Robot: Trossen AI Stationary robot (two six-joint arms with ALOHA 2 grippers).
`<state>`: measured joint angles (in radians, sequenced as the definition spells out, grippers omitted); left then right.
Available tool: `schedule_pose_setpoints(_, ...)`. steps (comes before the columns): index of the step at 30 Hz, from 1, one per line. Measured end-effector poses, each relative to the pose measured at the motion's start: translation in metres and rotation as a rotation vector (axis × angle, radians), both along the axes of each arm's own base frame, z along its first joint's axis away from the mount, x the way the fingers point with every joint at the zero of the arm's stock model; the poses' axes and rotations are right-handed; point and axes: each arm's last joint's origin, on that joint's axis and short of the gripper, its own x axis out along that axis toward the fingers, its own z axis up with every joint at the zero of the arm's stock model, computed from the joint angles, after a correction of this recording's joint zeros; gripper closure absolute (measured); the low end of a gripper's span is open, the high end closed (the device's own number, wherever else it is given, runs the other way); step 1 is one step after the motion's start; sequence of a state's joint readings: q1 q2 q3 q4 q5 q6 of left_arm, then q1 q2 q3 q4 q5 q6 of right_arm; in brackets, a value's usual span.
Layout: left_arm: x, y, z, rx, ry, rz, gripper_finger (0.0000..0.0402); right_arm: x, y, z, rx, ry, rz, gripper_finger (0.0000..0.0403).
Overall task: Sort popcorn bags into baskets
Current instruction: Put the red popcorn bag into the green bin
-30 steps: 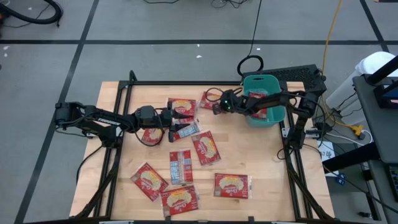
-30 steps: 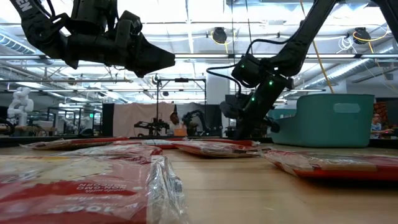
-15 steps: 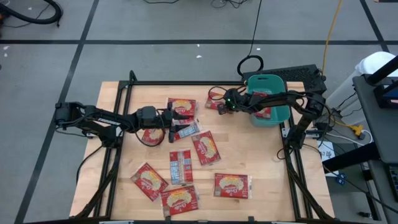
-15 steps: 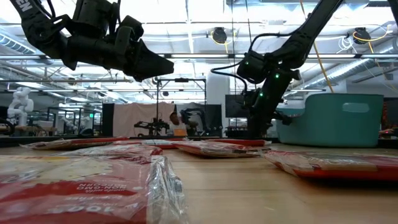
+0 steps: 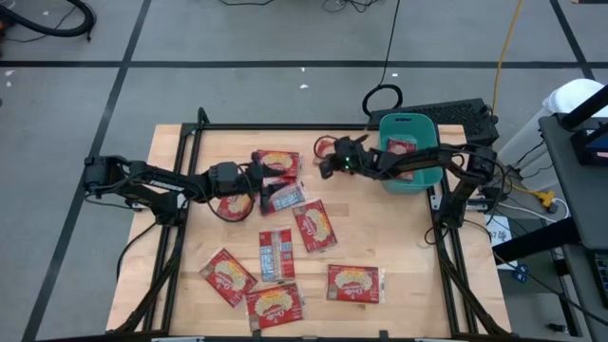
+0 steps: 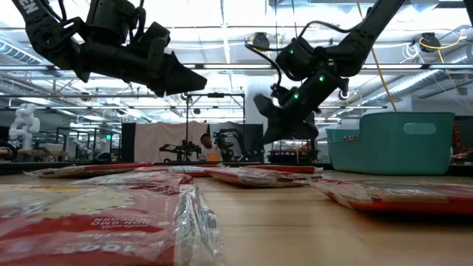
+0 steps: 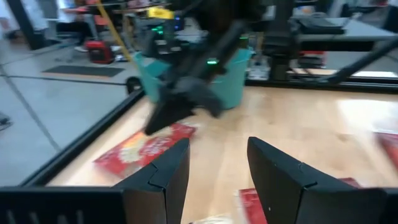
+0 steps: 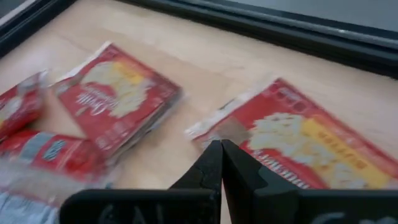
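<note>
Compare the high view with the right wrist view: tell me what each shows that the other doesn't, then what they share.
Only the high view shows the teal basket, a packet inside it, both arms, the left hand and the packets along the table's near edge. Only the right wrist view shows the right hand with its fingers together, empty, above a packet's corner. Both show red popcorn bags lying on the wooden table.

Red-yellow popcorn bags (image 5: 314,226); teal basket (image 5: 410,177); dark tools.

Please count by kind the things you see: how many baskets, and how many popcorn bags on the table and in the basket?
Teal basket: 1
Popcorn bags on the table: 9
Popcorn bags visible in the basket: 1
Total: 11
</note>
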<state>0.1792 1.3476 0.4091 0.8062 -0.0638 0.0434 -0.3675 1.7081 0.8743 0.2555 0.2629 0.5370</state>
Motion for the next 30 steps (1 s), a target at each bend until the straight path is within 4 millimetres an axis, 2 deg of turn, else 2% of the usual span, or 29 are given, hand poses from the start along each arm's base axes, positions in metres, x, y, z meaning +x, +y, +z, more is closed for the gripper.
schedule_pose_setpoints(4,0.002,0.005,0.001,-0.001,0.035,0.05,0.0236,0.005,0.013,0.0,-0.022,0.013,0.058,0.0403)
schedule_pose_setpoints(12,0.015,0.033,0.01,-0.028,0.346,0.165,0.0236,0.013,0.036,0.0,-0.189,0.136,0.282,0.0403)
schedule_pose_setpoints(15,0.016,0.039,0.005,-0.02,0.446,0.173,0.0236,0.015,0.048,0.0,-0.25,0.186,0.377,0.0403)
schedule_pose_setpoints(19,0.009,0.043,-0.012,-0.039,0.592,0.178,0.0236,0.022,0.07,0.002,-0.258,0.139,0.437,0.0403)
schedule_pose_setpoints(24,0.002,0.036,-0.023,-0.155,0.698,0.201,0.0236,0.029,0.095,0.008,-0.281,0.056,0.493,0.0403)
schedule_pose_setpoints(27,-0.004,0.022,-0.02,-0.272,0.714,0.233,0.0236,0.031,0.104,0.011,-0.292,0.024,0.513,0.0403)
schedule_pose_setpoints(30,-0.012,0.008,-0.02,-0.345,0.763,0.341,0.0236,0.032,0.107,0.011,-0.298,0.016,0.523,0.0403)
